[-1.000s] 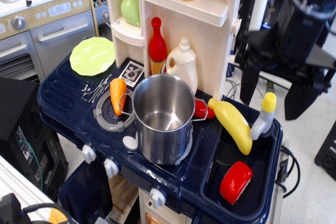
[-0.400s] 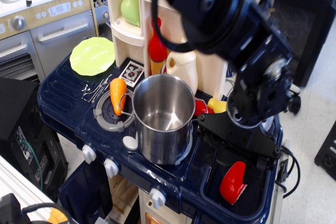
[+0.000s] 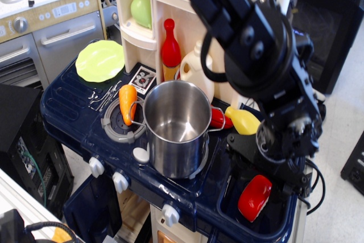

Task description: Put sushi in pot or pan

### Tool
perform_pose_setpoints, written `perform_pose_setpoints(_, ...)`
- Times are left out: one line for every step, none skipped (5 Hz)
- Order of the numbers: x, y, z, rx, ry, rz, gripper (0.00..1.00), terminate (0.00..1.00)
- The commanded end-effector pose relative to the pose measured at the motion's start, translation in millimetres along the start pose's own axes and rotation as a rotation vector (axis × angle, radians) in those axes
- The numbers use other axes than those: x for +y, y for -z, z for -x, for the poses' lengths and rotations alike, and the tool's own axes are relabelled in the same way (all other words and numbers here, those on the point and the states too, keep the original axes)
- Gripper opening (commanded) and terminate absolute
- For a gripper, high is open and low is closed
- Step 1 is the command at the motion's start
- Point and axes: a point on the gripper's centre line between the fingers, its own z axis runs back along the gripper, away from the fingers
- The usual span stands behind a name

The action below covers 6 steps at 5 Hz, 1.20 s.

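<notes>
The sushi, a glossy red oblong piece, lies in the dark sink basin at the right of the toy kitchen. My black gripper hangs just above it, its body leaving the sushi's upper end in view. The jaws look spread, one dark finger left of the sushi and one on its right, with nothing held. The steel pot stands upright and empty on the stove, left of the sink, apart from the gripper.
An orange carrot lies on the left burner. A yellow banana and a small red piece lie to the right of the pot. A red bottle, a cream jug and a green plate stand at the back.
The arm has swung in from the right and come down over the sink; the gripper now sits lower, just above the sushi. It hides the yellow-capped bottle and part of the banana.
</notes>
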Motion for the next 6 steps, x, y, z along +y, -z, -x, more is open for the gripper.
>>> perform_pose_setpoints(0.5,-1.6,2.8,-0.059,-0.057,0.065,1.00,0.00)
perform_pose_setpoints(-2.4,1.0,2.8,-0.084,-0.109,0.047,0.00,0.00)
perform_pose_setpoints(-2.9,0.5,2.8,-0.099,-0.113,0.038,0.00,0.00)
perform_pose_setpoints(12.4,-46.8,-6.4,-0.015,-0.197,0.092,0.00,0.00)
perform_pose_setpoints(22.3,-94.1,-18.6,0.068,-0.258,0.093,0.00,0.00)
perform_pose_setpoints(54.7,-133.7,-17.4,0.131,-0.240,0.088,0.00,0.00)
